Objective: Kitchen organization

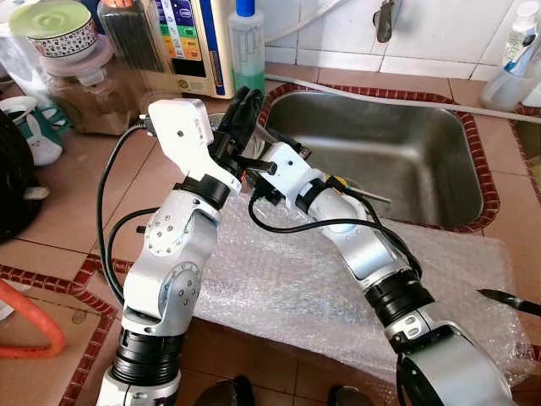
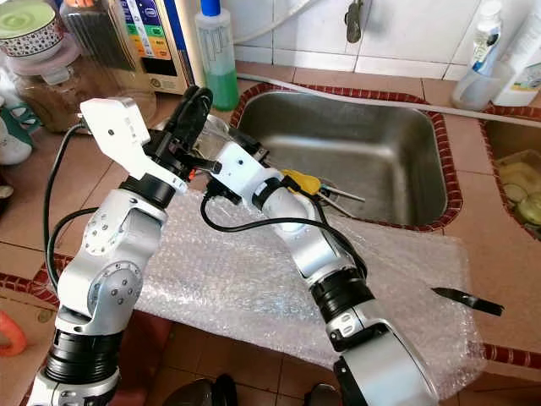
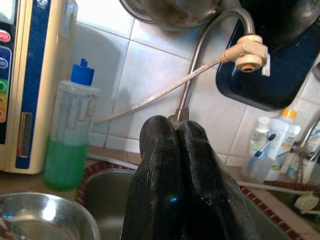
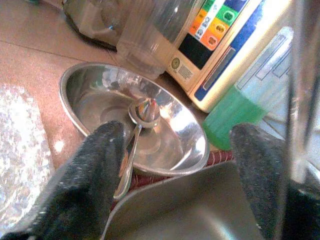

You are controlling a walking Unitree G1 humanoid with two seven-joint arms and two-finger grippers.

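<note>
1. the steel bowl [image 4: 132,120] sits on the counter beside the sink [image 1: 380,152], a spoon [image 4: 137,130] resting inside it.
2. my right gripper [image 4: 175,170] hovers just short of the bowl, fingers spread wide and empty, seemingly lined up on the spoon.
3. my left gripper [image 3: 172,175] is pressed closed on nothing, raised clear.

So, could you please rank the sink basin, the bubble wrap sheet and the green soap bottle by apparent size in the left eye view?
1. Bubble wrap sheet, partly hidden by the arms.
2. Sink basin, looks nearly as large; it lies farther off, so this ordering is unsure.
3. Green soap bottle, clearly smallest.
</note>
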